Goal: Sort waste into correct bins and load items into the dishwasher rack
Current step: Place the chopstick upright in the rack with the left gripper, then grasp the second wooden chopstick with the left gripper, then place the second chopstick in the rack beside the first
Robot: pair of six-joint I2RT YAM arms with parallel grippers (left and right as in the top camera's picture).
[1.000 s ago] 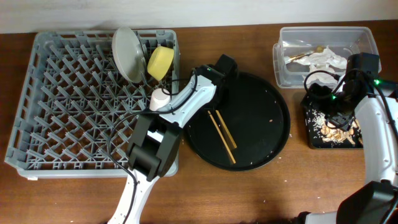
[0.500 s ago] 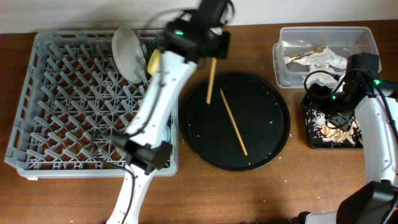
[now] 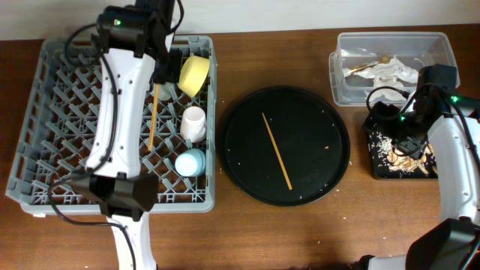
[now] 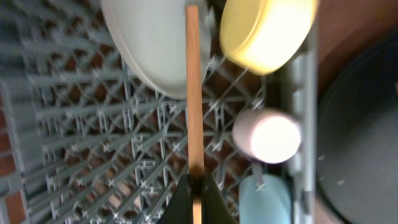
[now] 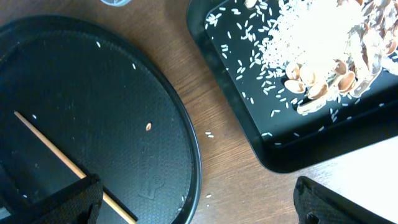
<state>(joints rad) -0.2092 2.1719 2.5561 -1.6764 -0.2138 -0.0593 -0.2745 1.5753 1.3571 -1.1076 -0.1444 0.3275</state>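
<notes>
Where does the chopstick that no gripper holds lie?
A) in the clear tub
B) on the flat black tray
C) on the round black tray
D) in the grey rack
C: the loose chopstick lies diagonally on the round black tray; the left gripper holds the second chopstick.

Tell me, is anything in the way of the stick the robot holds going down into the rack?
The left hand holds the stick over the rack. Its far end crosses in front of the plate standing there, so that could block it. Under the rest, only rack pegs show.
</notes>
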